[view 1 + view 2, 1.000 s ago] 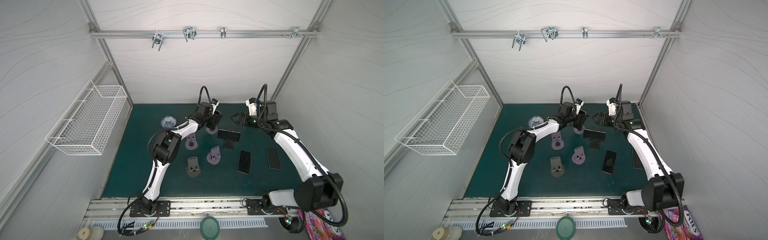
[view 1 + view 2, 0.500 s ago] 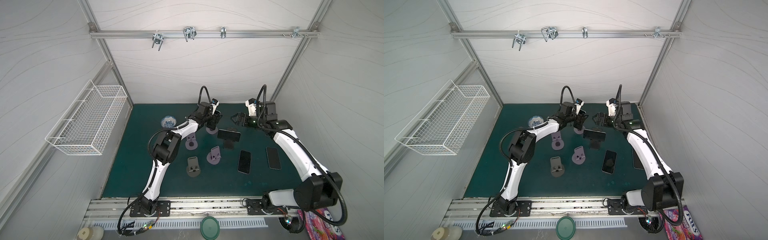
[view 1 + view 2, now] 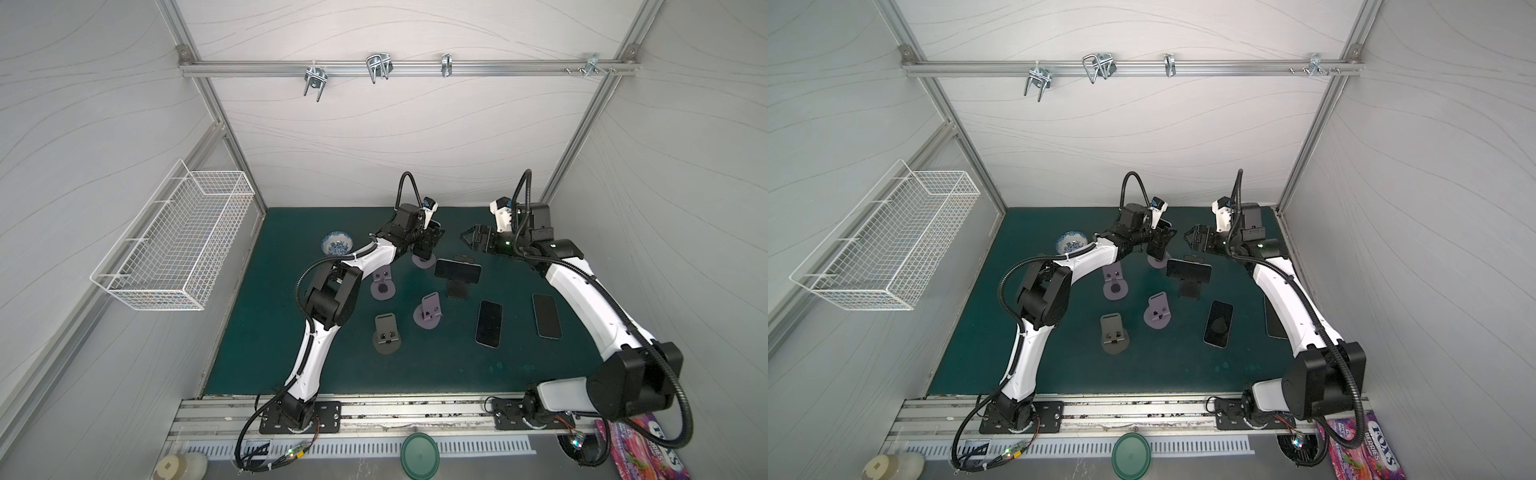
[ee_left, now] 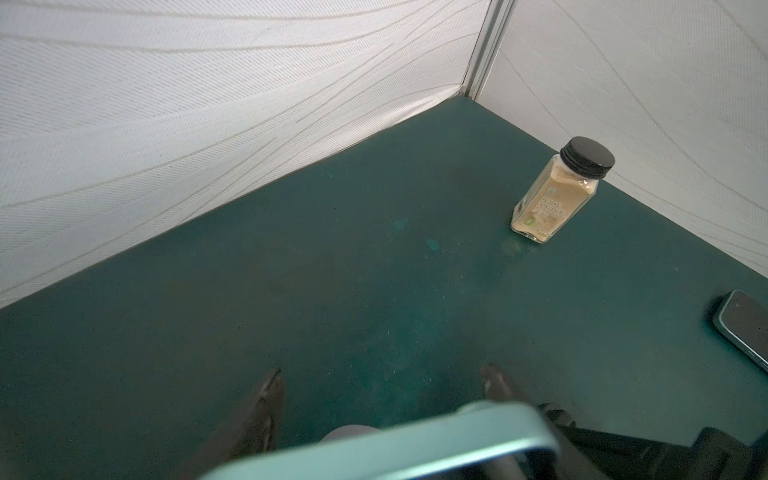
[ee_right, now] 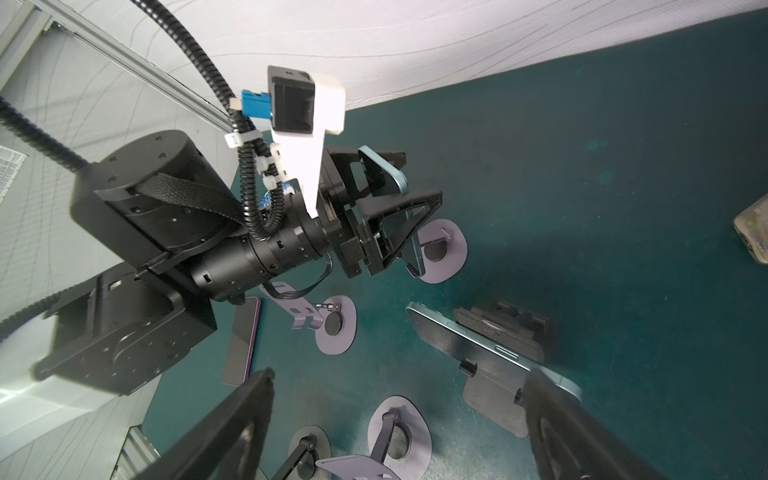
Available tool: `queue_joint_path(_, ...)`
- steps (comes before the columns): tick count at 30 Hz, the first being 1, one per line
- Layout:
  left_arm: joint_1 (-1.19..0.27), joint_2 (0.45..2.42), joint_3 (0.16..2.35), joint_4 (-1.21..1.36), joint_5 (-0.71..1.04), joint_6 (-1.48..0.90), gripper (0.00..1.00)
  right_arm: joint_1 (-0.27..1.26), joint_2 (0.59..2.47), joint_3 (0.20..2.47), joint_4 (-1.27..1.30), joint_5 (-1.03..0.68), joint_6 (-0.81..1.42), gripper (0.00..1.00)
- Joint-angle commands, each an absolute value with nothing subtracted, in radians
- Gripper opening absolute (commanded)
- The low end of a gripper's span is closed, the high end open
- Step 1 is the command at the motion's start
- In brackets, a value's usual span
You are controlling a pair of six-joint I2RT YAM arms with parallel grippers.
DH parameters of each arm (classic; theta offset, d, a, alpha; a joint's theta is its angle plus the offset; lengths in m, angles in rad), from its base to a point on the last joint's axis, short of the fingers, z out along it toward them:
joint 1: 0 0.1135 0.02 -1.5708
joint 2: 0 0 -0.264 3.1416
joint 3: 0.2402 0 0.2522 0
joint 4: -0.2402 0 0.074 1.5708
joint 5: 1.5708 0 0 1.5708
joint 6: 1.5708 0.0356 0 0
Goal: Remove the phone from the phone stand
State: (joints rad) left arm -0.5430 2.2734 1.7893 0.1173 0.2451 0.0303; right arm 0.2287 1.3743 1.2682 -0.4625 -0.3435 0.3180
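Note:
At the back of the green mat my left gripper (image 3: pixel 428 242) (image 3: pixel 1160 243) is shut on a light-blue phone (image 5: pixel 392 178) by its two long edges. The phone stands upright over a purple round-based stand (image 5: pixel 442 253) (image 3: pixel 424 262), its lower edge right at the stand's lip. In the left wrist view the phone's edge (image 4: pixel 395 449) crosses between the fingers (image 4: pixel 266 399), with the stand's base (image 4: pixel 349 432) behind it. A second phone (image 3: pixel 457 270) (image 5: pixel 469 349) lies sideways on a black stand (image 3: pixel 457 291). My right gripper (image 3: pixel 471 239) (image 5: pixel 401 374) hangs open above and behind it, holding nothing.
Two phones (image 3: pixel 489 323) (image 3: pixel 547 316) lie flat on the mat's right. Empty stands (image 3: pixel 382 286) (image 3: pixel 430 316) (image 3: pixel 386 332) sit mid-mat. A patterned bowl (image 3: pixel 337 243) is at the back left, a spice jar (image 4: pixel 557 191) in the back right corner, a wire basket (image 3: pixel 174 241) on the left wall.
My left gripper's jaws have closed onto the light-blue phone at the back stand. Neither arm has shifted noticeably, and the right gripper stays open.

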Motion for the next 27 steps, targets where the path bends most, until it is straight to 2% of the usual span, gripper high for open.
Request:
queue_joint_path(1,-0.535,2.288,1.839,0.126,0.267,0.034,0.65,0.224,1.387,1.274,-0.451,-0.366,0.325,0.94)
queue_joint_path(27,-0.532,2.255,1.876,0.111,0.281,0.042,0.60,0.224,1.377,1.287,-0.471,-0.366,0.329,0.94)
